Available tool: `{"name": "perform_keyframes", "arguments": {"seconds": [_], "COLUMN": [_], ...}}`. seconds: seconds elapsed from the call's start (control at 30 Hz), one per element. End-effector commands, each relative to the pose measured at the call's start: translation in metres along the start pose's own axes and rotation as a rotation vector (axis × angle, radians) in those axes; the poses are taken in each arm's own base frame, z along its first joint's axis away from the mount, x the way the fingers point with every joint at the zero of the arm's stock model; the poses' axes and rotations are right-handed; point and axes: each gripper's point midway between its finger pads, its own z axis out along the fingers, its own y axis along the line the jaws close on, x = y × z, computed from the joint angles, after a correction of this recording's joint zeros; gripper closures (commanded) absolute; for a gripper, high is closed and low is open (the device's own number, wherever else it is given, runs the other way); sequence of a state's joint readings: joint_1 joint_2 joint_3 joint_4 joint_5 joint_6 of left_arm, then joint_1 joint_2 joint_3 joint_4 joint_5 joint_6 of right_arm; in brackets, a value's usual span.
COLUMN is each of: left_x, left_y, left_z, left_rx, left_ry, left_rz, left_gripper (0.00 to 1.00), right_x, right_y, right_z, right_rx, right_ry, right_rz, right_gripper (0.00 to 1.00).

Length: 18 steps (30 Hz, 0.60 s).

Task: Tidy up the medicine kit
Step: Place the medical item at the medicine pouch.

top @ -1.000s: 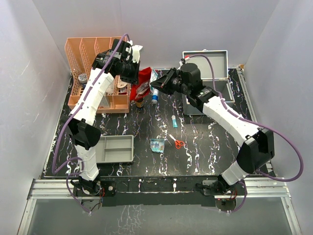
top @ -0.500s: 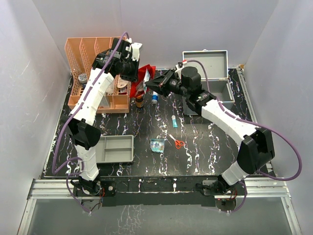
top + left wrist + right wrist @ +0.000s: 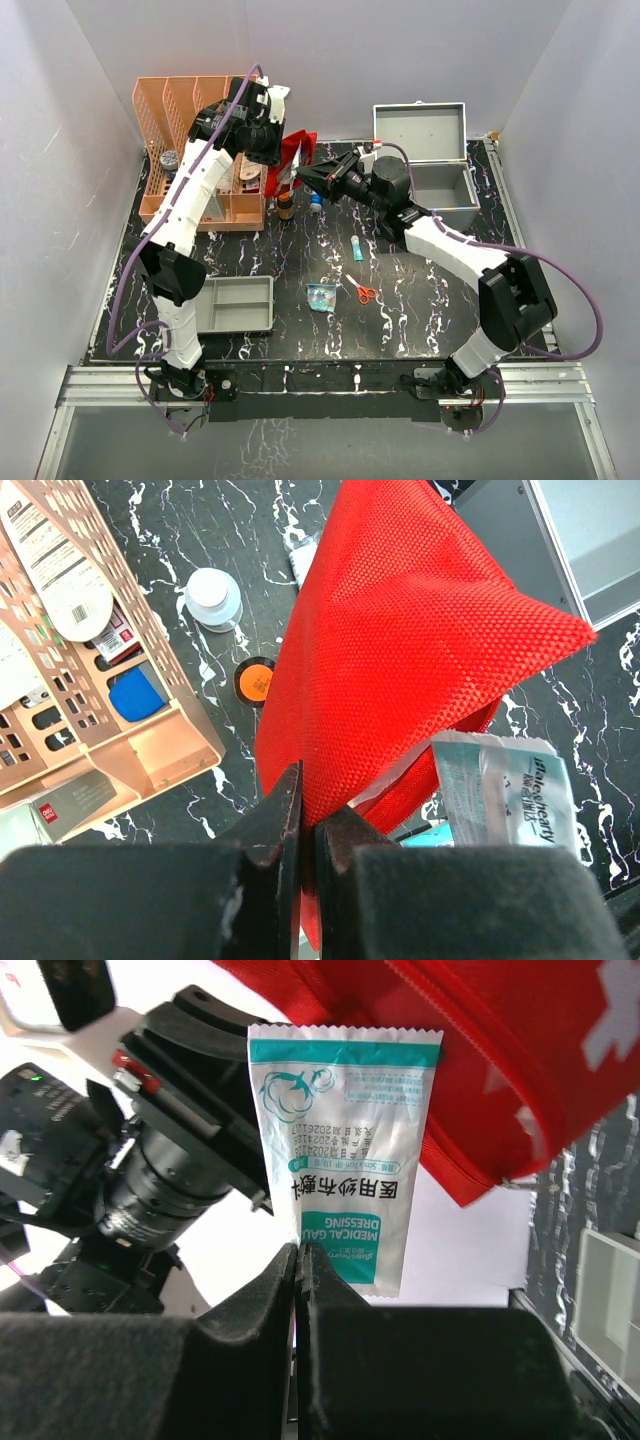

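My left gripper [image 3: 276, 160] is shut on the edge of a red fabric medicine pouch [image 3: 297, 150] and holds it up above the back of the table. The wrist view shows its jaws [image 3: 308, 820] pinching the red fabric [image 3: 400, 650]. My right gripper [image 3: 306, 173] is shut on a white and teal medical dressing packet [image 3: 345, 1140], held by its lower edge between closed jaws [image 3: 300, 1260]. The packet's top is against the pouch's zipped edge [image 3: 500, 1070]. The packet also shows beside the pouch in the left wrist view [image 3: 510, 790].
An orange organizer rack [image 3: 190, 150] stands at the back left and an open grey case [image 3: 430, 160] at the back right. Under the pouch are a brown bottle with an orange cap [image 3: 285, 207] and a white bottle [image 3: 316, 200]. A tube [image 3: 357, 248], scissors [image 3: 362, 291], a small packet [image 3: 321, 297] and a grey tray [image 3: 238, 303] lie nearer.
My right gripper has turned with the dressing packet, beside the red pouch. The left gripper has kept its hold on the pouch and barely moved.
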<state>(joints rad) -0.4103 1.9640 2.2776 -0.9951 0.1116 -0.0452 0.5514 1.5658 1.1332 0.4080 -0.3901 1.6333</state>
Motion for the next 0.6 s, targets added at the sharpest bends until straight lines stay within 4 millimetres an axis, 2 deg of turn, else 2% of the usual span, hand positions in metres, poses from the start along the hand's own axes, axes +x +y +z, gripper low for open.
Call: {"name": "perform_keyframes", "arguments": {"seconds": [0.0, 0.33, 0.57], "left_x": [-0.008, -0.013, -0.011], "left_y": [-0.003, -0.005, -0.006], "left_z": [-0.015, -0.019, -0.018], "left_rx": [-0.004, 0.003, 0.011], "left_ry": [-0.041, -0.056, -0.050], "left_rz": [0.009, 0.010, 0.011], "left_gripper": [1.00, 1.00, 1.00], "right_x": [0.001, -0.013, -0.027], "right_y": [0.046, 0.033, 0.038], "right_z": [0.001, 0.009, 0.016], "right_rx": [-0.216, -0.287, -0.331], "right_ry": [0.019, -0.008, -0.030], "right_rz": [0.023, 0.124, 0.135], "right_gripper": [1.00, 1.00, 1.00]}}
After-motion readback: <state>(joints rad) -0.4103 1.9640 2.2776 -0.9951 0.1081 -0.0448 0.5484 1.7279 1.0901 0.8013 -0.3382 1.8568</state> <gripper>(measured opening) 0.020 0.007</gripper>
